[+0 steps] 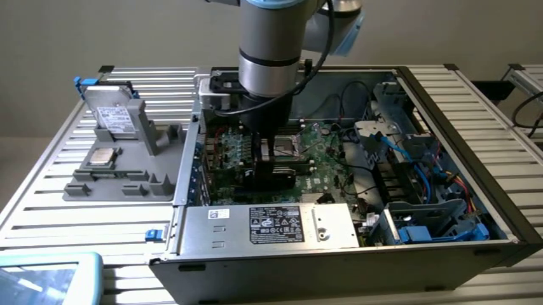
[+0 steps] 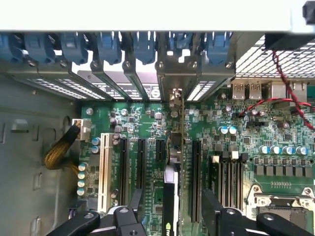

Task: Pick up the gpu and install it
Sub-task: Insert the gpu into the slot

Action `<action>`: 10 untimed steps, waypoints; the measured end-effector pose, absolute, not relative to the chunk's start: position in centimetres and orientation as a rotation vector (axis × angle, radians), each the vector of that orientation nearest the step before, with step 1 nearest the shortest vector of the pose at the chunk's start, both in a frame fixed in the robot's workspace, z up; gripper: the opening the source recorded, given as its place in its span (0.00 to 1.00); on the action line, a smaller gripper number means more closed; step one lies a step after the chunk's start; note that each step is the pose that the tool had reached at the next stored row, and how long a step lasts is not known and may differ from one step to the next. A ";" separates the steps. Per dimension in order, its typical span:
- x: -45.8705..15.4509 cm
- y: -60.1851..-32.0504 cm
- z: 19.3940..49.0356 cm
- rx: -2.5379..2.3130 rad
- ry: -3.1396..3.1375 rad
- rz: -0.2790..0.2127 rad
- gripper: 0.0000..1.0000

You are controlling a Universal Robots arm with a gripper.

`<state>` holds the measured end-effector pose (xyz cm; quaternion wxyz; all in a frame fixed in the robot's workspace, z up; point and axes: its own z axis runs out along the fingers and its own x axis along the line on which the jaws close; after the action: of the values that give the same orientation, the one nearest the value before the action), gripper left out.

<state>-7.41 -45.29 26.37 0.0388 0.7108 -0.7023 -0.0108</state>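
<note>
Grey cylindrical arm (image 1: 269, 44) with black band, black cable, black gripper (image 1: 273, 170).

power supply label (image 1: 275, 225): print too small to read | drive sticker (image 1: 112, 118): unreadable

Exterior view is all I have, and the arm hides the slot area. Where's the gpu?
Observer: In the wrist view the gpu stands edge-on over the motherboard, in line with the claw. I cannot tell whether it is fully seated.
Operator: Bracket end?
Observer: Its silver bracket is up at the case's rear slot openings, just under the row of blue latches.
</note>
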 end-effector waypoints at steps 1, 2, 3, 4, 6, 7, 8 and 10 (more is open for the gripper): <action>-7.5 -45.3 26.8 2.179 -2.153 -0.033 0.59; -7.6 -45.3 27.3 2.179 -2.153 -0.033 0.59; -7.6 -45.3 27.7 2.180 -2.154 -0.033 0.59; -7.7 -45.3 28.2 2.180 -2.153 -0.033 0.59; -8.0 -45.3 29.1 2.180 -2.154 -0.032 0.59; -8.1 -45.3 29.5 2.180 -2.154 -0.032 0.59; -8.2 -45.3 29.8 2.180 -2.154 -0.032 0.59; -8.2 -45.3 29.9 2.180 -2.154 -0.031 0.59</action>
<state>-8.21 -45.29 29.92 0.0382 0.7108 -0.7023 -0.0102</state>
